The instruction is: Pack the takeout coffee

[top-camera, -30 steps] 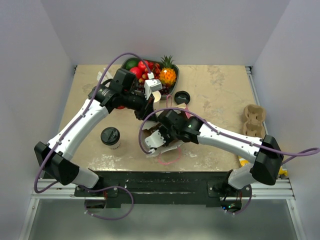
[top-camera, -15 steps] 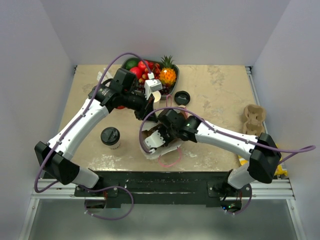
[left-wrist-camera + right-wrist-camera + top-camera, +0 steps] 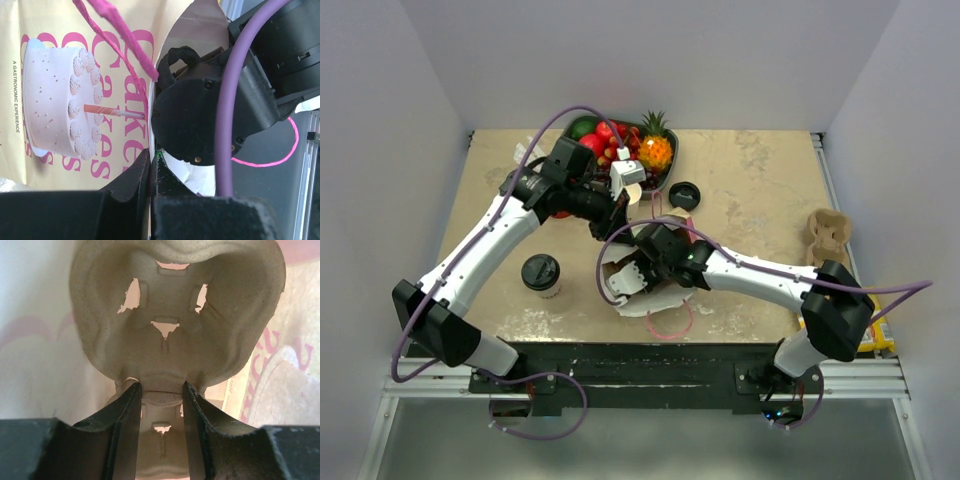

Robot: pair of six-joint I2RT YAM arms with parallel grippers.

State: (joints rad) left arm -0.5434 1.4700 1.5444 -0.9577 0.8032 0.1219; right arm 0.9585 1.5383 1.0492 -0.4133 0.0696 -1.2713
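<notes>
Overhead view: the takeout coffee [image 3: 541, 275], lid on, stands upright on the desk [image 3: 760, 190] at lower left of centre. It is by itself, well apart from both grippers and outside the paper bag [image 3: 655, 300].

The bag lies at lower centre of the frame, one pink handle [image 3: 670, 325] trailing toward the bottom edge, the other toward the top.

The left gripper [image 3: 628, 192] is at the bag's upper edge. In the left wrist view it is clenched [image 3: 150, 175] on the bag's rim, beside a printed cake.

The right gripper [image 3: 625, 280] is inside the bag mouth. In the right wrist view it is clasping [image 3: 160, 395] the narrow middle of a moulded pulp cup carrier [image 3: 175, 315], with one finger on each side.

Elsewhere on the desk:
- A loose black lid [image 3: 684, 195] lies above centre.
- A fruit tray [image 3: 620, 145] sits at the top.
- A second pulp carrier [image 3: 827, 235] lies at right.
</notes>
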